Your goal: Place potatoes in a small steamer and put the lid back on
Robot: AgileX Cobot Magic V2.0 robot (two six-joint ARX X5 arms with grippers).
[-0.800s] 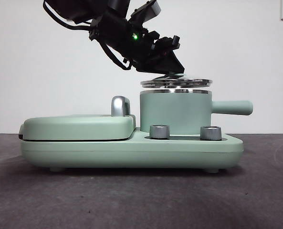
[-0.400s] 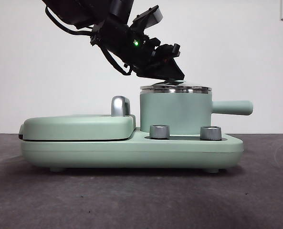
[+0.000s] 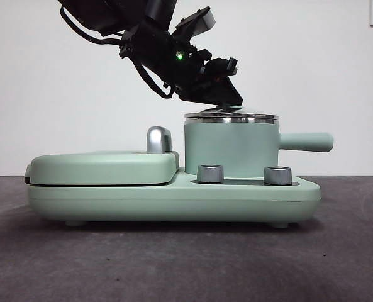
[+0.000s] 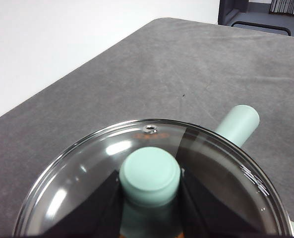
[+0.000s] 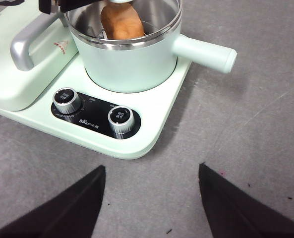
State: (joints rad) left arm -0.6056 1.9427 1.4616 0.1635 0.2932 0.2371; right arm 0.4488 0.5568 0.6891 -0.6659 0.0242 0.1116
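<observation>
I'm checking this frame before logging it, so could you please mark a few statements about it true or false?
1. The lid sits level on the steamer. True.
2. The left gripper is shut on the lid's knob. True.
3. The potato lies on the table beside the base. False: it is inside the steamer.
4. The right gripper holds the steamer's handle. False: it is open, holds nothing and is away from the pot.
5. The grill cover is raised. False: it lies flat.
</observation>
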